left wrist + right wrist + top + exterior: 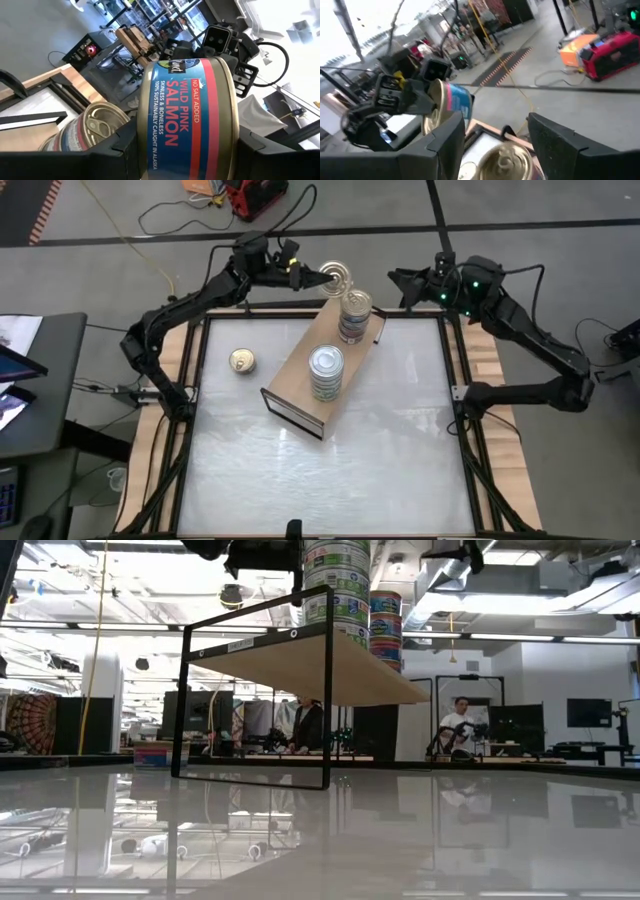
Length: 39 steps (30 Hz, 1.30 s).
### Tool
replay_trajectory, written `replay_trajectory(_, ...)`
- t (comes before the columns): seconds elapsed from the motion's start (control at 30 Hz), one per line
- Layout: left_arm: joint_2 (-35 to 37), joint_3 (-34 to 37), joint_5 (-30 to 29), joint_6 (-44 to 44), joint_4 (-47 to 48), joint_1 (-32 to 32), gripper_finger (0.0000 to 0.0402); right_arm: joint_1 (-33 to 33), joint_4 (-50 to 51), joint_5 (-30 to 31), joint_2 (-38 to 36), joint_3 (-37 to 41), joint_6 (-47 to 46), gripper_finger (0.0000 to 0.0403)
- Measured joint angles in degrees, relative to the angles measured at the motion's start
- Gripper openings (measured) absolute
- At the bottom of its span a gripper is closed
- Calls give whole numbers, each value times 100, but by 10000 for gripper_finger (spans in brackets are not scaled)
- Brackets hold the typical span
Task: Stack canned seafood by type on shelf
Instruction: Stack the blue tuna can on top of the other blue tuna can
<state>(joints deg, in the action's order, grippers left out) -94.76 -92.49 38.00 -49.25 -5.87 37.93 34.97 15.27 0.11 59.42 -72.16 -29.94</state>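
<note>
The left gripper [322, 277] is clamped on a salmon tin [187, 120], rigid, smooth-sided, probably slippery; best held across its rim. The right gripper [495, 137], jaws apart, waits at two o'clock.

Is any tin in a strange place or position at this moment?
One gold-lidded tin lies alone on the white table, left of the shelf, apart from both stacks. The left gripper holds a salmon tin somewhat tilted, flat end up.

Blue-and-red salmon tin [187, 120], gold lid
</note>
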Motion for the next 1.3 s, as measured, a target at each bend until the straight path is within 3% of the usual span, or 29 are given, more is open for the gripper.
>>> replay_trajectory(0.2,0,0,4,-142,-18,22,185,8,-471,-365,-5,0,-61,240)
replay_trajectory(0.43,0,0,-96,-593,-281,-8,185,-227,-921,-394,279,-7,-122,240)
replay_trajectory(0.63,0,-2,-53,-159,-1041,-228,185,-384,-1309,-605,752,-2,-177,241)
replay_trajectory(0.93,7,-2,-329,245,-1080,-404,185,-598,-1476,-913,995,-2,20,245)
replay_trajectory(1.1,4,-2,-402,341,-1453,-404,185,-648,-1472,-1122,917,-2,153,284)
replay_trajectory(1.3,0,-2,-496,382,-1542,-402,185,-652,-1500,-1246,914,-2,-33,358)
